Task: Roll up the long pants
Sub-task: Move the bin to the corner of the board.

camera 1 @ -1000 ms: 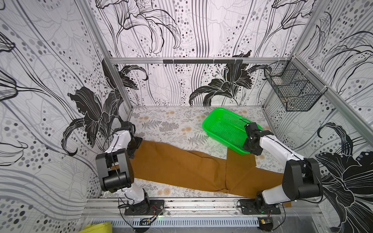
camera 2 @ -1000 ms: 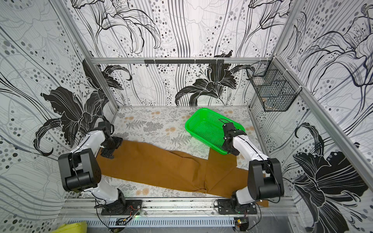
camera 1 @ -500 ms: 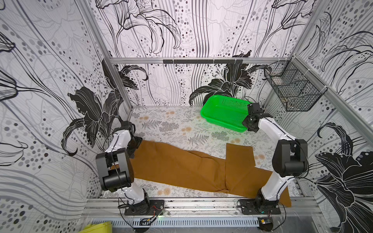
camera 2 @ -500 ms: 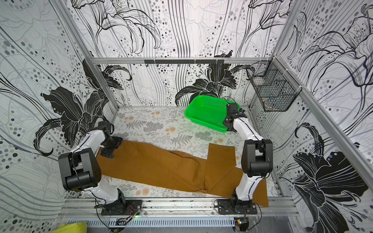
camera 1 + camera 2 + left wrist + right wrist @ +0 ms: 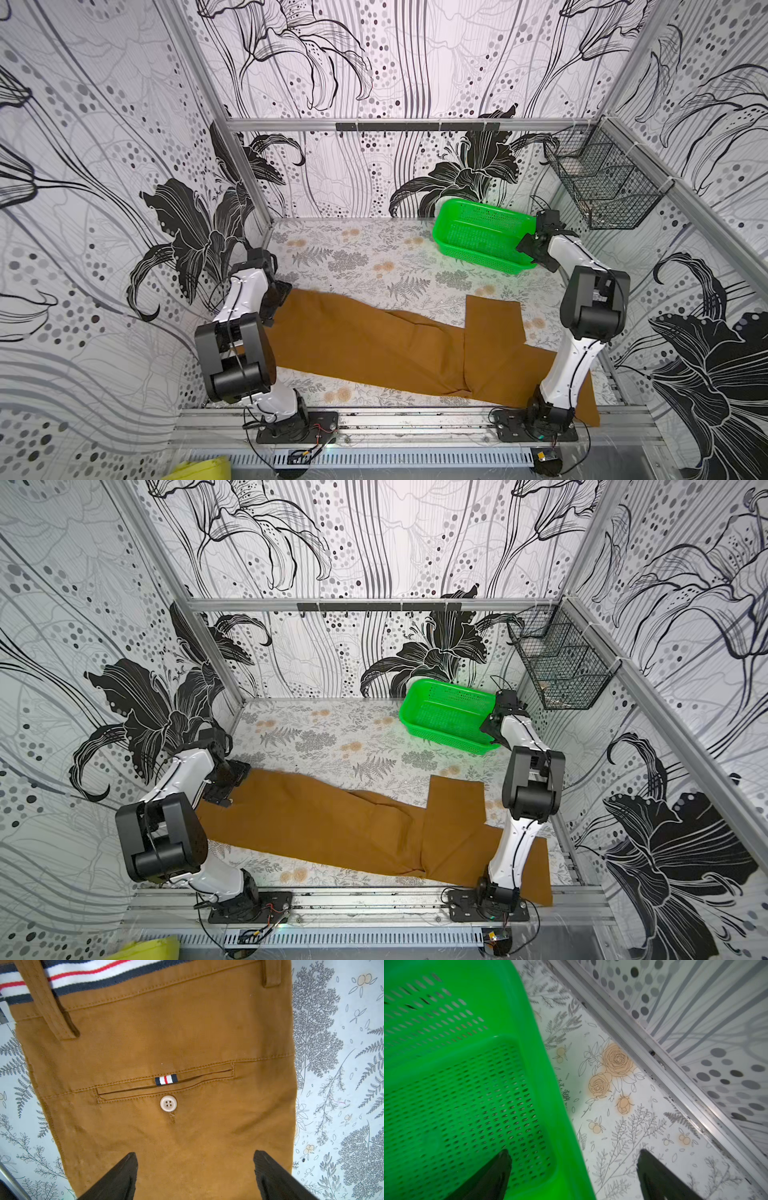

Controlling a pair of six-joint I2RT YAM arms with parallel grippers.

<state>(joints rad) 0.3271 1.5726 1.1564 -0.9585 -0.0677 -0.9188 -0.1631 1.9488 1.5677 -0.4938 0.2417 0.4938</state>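
Observation:
The long pants (image 5: 374, 345) lie flat across the front of the table in both top views (image 5: 332, 825), waist at the left and legs running right. One leg end is folded back toward the rear; the other hangs over the front edge by the right arm's base. My left gripper (image 5: 276, 299) hovers open just above the seat, over the buttoned back pocket and striped waistband (image 5: 166, 1043), holding nothing. My right gripper (image 5: 574, 1155) is open at the back right, one finger inside the green basket (image 5: 533, 1047) and one outside its wall.
The green basket (image 5: 478, 255) sits at the back right corner against the wall (image 5: 449, 735). A black wire basket (image 5: 602, 195) hangs on the right wall above it. Aluminium frame rails border the floral table.
My right gripper carried the green basket off the pants' leg to the back right corner, set it down and opened. The left arm has stayed still.

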